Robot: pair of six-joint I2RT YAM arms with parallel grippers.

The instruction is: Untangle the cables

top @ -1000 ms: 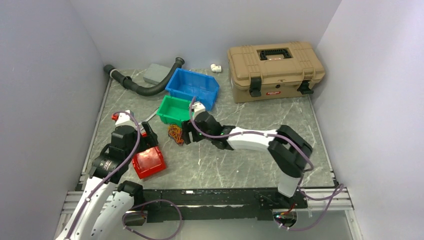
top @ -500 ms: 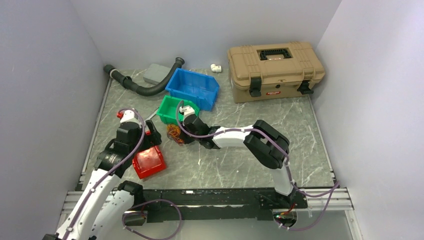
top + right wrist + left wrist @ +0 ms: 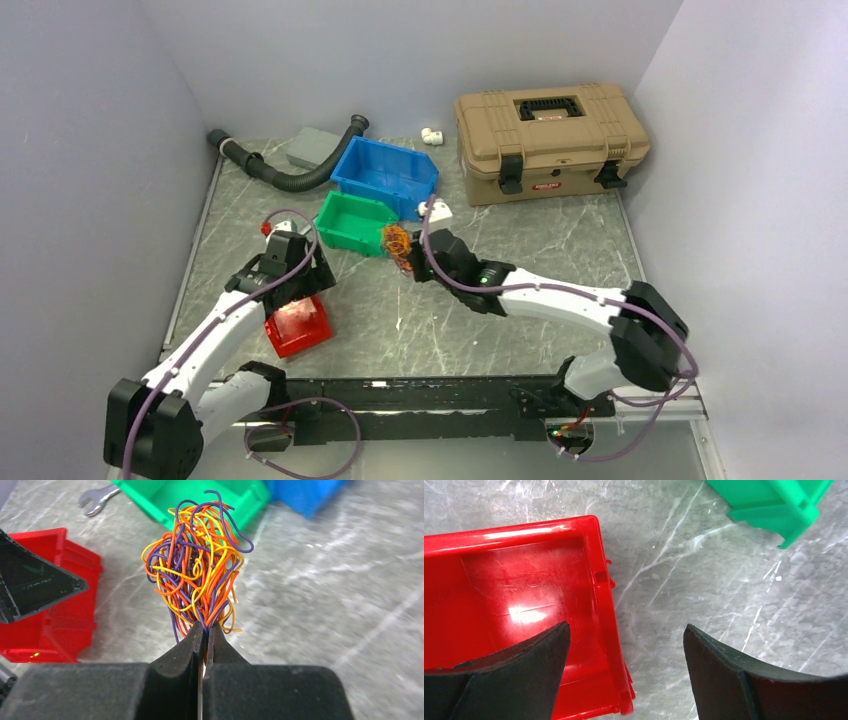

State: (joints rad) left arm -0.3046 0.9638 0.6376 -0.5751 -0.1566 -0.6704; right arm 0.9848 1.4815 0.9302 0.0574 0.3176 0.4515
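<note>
The cables (image 3: 197,567) form one tangled bunch of thin orange, yellow and purple wires. My right gripper (image 3: 205,627) is shut on the bunch's lower end and holds it up off the table. From above, the cables (image 3: 398,240) hang just right of the green bin (image 3: 355,220), with the right gripper (image 3: 414,262) beside them. My left gripper (image 3: 626,635) stands open above the right wall of the red bin (image 3: 514,585), one finger over the bin and the other over bare table. From above, the left gripper (image 3: 300,285) sits at the red bin (image 3: 297,325).
A blue bin (image 3: 385,175) stands behind the green one. A tan case (image 3: 550,140) sits at the back right. A black corrugated hose (image 3: 290,170) and a grey block (image 3: 312,148) lie at the back left. A wrench (image 3: 97,499) lies beside the green bin (image 3: 200,495).
My right gripper shut on the cable bunch, lifted it and carried it to the right of the green bin. My left arm moved down, its gripper now over the red bin's far edge.
</note>
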